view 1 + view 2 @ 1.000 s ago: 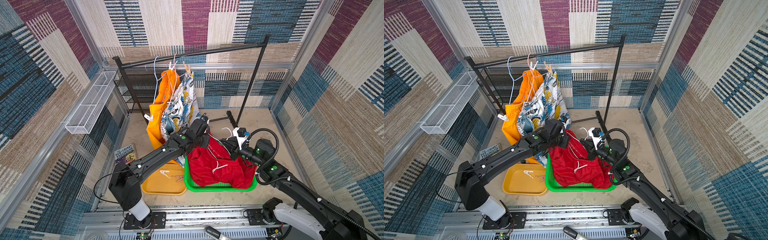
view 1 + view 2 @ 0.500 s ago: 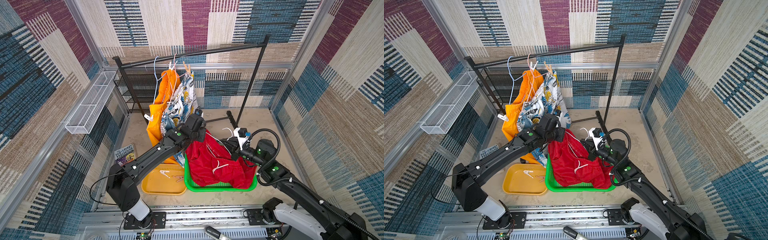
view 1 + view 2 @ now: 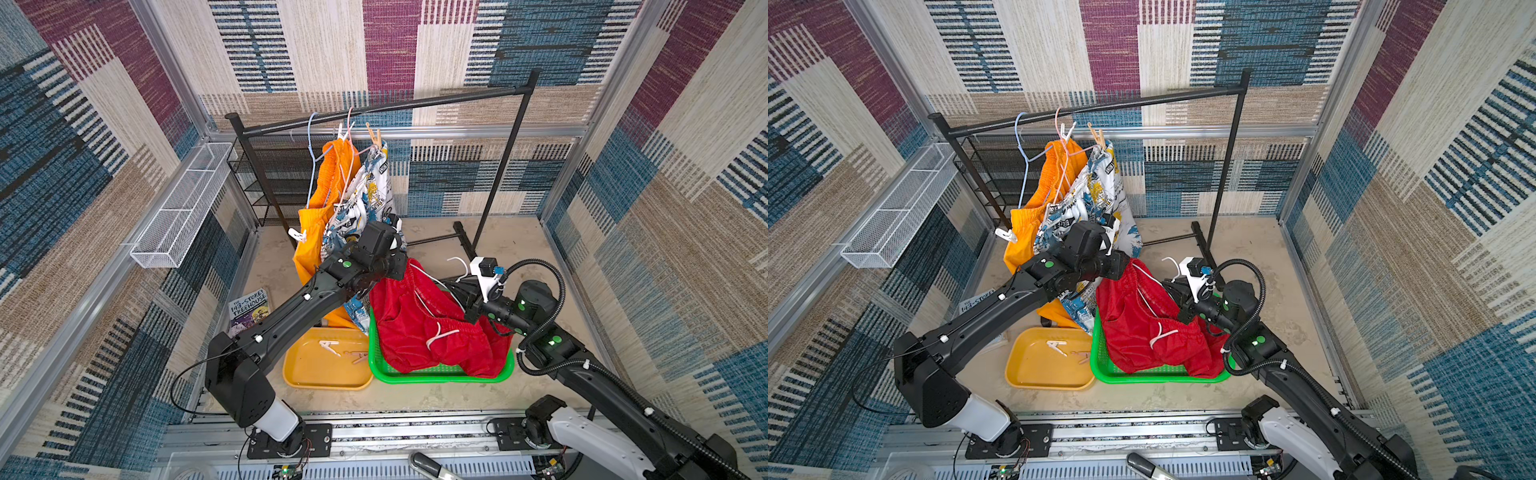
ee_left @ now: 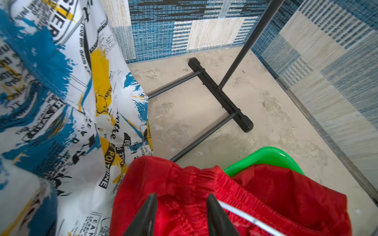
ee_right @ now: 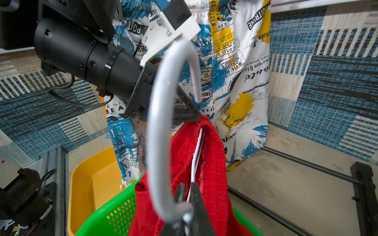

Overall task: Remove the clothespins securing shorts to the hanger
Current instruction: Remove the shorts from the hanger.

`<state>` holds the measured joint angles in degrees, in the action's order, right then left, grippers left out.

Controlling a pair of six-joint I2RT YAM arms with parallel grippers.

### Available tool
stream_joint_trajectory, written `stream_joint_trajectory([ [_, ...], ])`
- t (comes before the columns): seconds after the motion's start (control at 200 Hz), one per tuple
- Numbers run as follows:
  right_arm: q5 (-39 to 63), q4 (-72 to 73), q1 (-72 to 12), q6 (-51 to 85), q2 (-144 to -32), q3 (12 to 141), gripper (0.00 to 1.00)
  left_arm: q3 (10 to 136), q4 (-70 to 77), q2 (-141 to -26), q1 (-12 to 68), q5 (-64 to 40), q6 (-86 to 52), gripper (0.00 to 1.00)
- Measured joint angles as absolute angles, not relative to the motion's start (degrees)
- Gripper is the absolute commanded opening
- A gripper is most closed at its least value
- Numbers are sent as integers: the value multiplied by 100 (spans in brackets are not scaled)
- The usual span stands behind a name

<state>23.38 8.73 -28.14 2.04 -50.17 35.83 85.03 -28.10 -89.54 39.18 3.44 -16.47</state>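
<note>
Red shorts (image 3: 428,328) hang on a white hanger (image 5: 159,126) and drape into the green basket (image 3: 440,374). My right gripper (image 5: 187,192) is shut on the hanger's thin wire at the waistband. My left gripper (image 4: 182,198) is open just above the red elastic waistband (image 4: 184,179), holding nothing. Orange shorts (image 3: 328,183) and printed shorts (image 3: 370,187) hang from the rail. A white clothespin (image 3: 341,132) and a tan one (image 3: 376,135) pin them at the top. Another white clothespin (image 3: 298,236) sits at the orange shorts' low corner. Loose clothespins (image 3: 330,346) lie in the yellow tray (image 3: 328,370).
The black garment rack (image 3: 386,109) stands at the back, its foot (image 4: 221,96) on the floor beside the basket. A white wire shelf (image 3: 183,208) hangs on the left wall. A book (image 3: 249,309) lies under my left arm.
My left wrist has shifted a little back toward the hanging printed shorts, and its jaws now stand apart. The right arm and the hanger have stayed put.
</note>
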Motion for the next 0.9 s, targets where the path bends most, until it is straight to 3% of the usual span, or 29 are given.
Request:
stream_joint_trajectory([
  [0.376, 2355, 873, -2814, 204, -5109, 3583, 0, 8543, -2818, -9065, 3946, -56, -1315, 56],
  [0.902, 2403, 823, -2814, 143, -5111, 3601, 0, 9188, -3400, -9566, 4053, 185, -187, 45],
])
